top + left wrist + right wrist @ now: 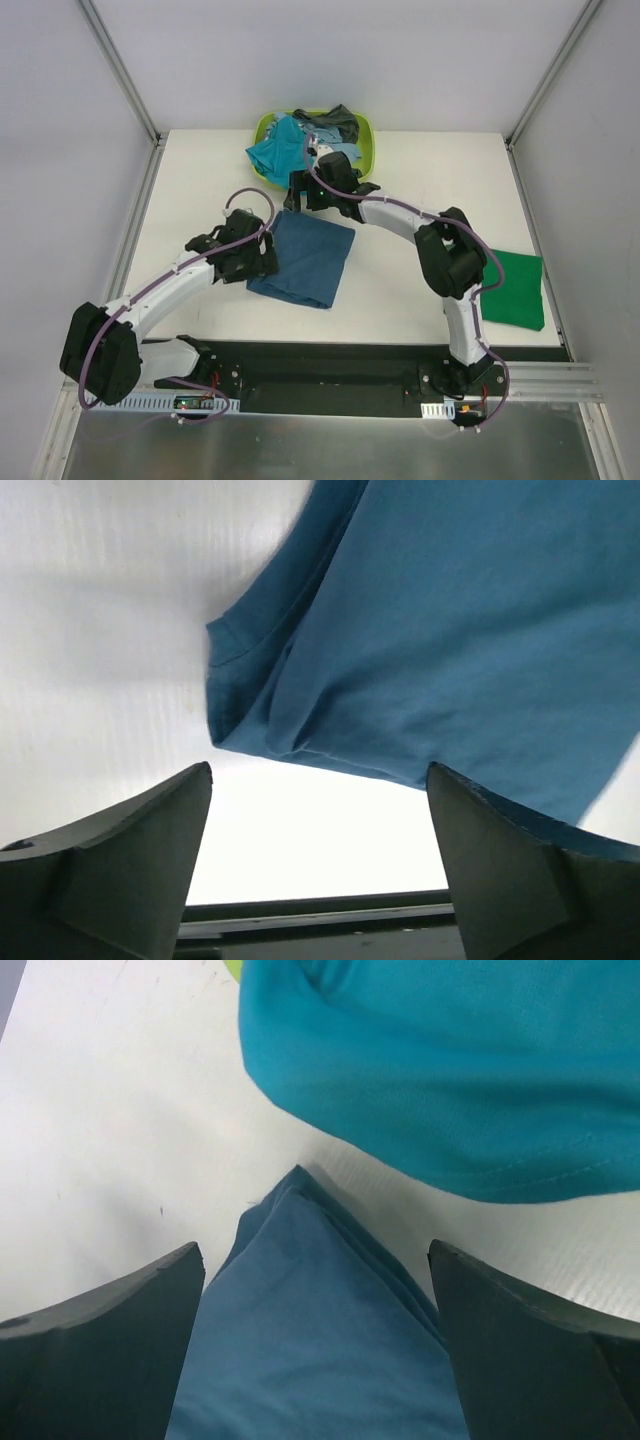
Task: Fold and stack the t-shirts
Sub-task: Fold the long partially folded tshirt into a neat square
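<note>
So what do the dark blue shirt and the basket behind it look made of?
The dark blue shirt looks like soft matte knit cloth, maybe cotton: limp folds, stitched neckband. The basket seems rigid lime-green plastic, with a smooth moulded rim.

We count five t-shirts: a dark blue shirt (303, 258) mid-frame, a green shirt (513, 290) at right, and a teal shirt (274, 152), light blue shirt (314, 129) and dark grey shirt (340, 119) at upper centre. We see one basket (366, 142) and two arms: left arm (165, 290), right arm (452, 262).
</note>
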`<act>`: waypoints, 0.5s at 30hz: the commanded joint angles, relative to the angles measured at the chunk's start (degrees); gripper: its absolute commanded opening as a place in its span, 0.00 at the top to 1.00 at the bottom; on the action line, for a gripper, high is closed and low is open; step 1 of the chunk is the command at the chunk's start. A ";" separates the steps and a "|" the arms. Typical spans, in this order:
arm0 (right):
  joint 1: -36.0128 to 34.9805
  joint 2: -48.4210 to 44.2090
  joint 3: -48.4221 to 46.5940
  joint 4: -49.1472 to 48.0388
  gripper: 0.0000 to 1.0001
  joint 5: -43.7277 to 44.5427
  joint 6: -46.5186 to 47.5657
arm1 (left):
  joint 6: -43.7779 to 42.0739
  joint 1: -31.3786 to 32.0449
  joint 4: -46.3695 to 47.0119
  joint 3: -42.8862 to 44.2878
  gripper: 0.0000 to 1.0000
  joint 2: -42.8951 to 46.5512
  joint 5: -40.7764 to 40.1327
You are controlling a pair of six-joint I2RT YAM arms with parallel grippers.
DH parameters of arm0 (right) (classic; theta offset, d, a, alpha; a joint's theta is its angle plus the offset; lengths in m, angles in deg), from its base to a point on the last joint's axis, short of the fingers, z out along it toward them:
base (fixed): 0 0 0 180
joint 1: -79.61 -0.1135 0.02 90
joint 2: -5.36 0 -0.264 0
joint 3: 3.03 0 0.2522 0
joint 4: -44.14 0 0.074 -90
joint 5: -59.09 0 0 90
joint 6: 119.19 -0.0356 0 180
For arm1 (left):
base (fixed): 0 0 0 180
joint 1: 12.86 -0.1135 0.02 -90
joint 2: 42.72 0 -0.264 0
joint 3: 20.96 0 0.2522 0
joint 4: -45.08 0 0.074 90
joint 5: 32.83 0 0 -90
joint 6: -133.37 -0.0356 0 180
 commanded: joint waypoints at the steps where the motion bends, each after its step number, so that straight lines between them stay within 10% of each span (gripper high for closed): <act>1: -0.42 -10.55 1.20 2.21 0.04 0.89 2.25 | 2.54 -0.21 -3.19 4.81 0.01 5.61 -4.04; 15: 2.13 -20.17 19.68 2.65 0.04 -9.83 -0.29 | 2.02 0.05 8.22 1.92 0.01 2.73 15.65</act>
